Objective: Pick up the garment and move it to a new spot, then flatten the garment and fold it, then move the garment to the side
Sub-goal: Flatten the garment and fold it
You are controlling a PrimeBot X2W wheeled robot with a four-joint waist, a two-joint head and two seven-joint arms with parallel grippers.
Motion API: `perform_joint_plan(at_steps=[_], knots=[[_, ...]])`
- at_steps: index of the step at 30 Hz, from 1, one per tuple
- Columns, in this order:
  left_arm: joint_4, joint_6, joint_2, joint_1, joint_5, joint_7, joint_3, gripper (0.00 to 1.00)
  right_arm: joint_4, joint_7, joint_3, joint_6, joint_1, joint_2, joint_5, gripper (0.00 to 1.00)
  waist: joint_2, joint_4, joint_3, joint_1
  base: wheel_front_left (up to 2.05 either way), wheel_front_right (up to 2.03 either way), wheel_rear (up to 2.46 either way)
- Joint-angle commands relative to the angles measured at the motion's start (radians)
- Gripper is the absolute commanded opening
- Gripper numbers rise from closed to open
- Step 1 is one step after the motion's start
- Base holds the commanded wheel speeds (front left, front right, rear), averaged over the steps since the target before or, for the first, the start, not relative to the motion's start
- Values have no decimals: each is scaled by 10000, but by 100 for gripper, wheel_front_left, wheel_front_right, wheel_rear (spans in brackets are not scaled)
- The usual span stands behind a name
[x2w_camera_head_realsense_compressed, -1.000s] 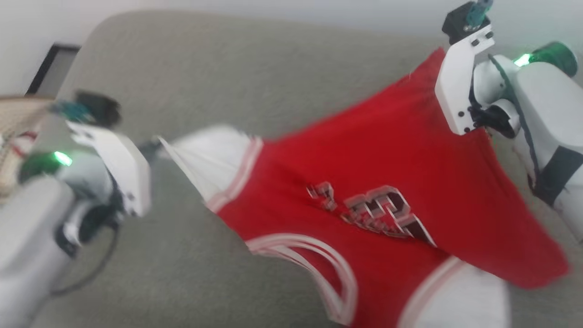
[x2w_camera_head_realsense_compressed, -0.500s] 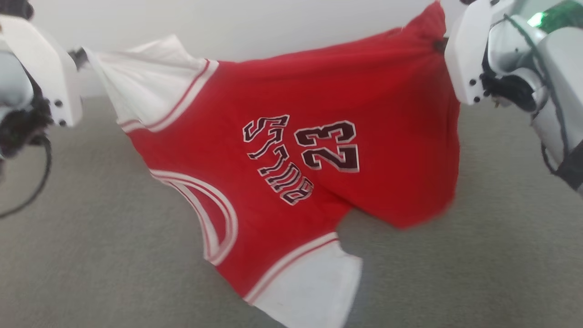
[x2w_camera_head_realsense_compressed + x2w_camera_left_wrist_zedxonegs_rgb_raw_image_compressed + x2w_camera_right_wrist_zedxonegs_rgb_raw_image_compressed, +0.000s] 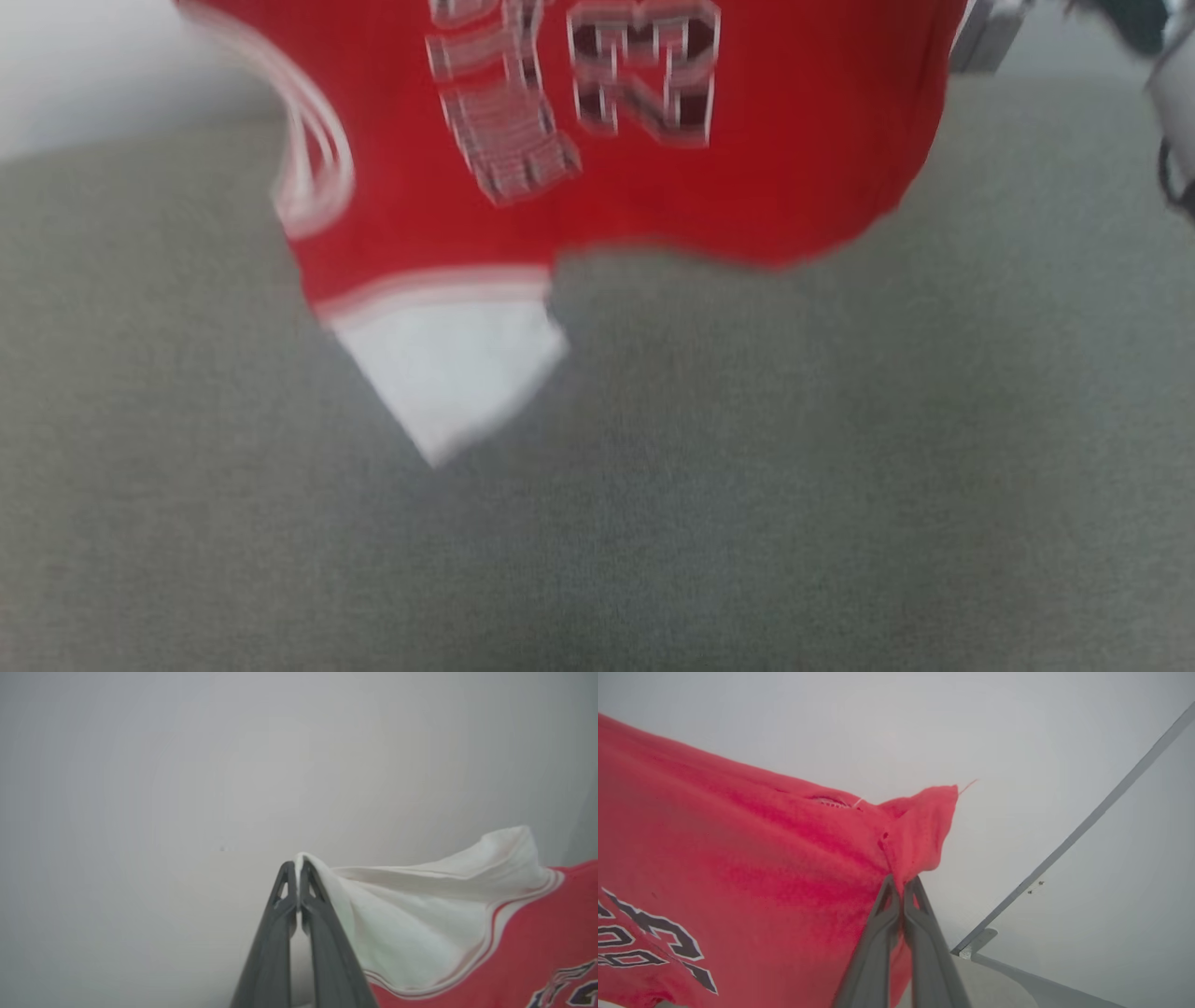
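Currently aloft: shirt (image 3: pixel 803 159), top of frame; likely soft, light, limp.
Left gripper (image 3: pixel 297 870) pinches white sleeve (image 3: pixel 420 905) tip; right gripper (image 3: pixel 902 884) pinches red corner (image 3: pixel 924 826); hold by edges.

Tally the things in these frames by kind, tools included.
garment: 1, red, white sleeves
tools: 2, left tool and right tool, each shut on the garment
grey surface: 1
Total: 4

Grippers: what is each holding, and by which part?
Both hold the shirt: left gripper pinches the white sleeve's edge, right gripper a red corner.
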Motion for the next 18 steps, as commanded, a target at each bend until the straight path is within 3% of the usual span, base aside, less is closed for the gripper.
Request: perform_joint_plan(at_steps=[1,10,13,18], knots=[[216,-38,-37,-414,276,-281,40,0,236,-389,-127,-6,-263,75,-311,0,0,59,815,0,0,0,0],[2200,-285,-967,-3824,1940,-4331,53,0,2594,-4253,-2201,-9,-2912,526,-3585,0,0,609,3041,0,0,0,0],[2850,-369,-1359,-4151,2030,-5398,82,0,2963,-4777,-2887,-9,-3211,584,-4510,0,0,842,3526,0,0,0,0],[4093,-1066,-1972,-3530,1786,-5854,-95,0,3230,-4708,-3609,-7,-2574,1023,-5602,0,0,1163,3707,0,0,0,0]])
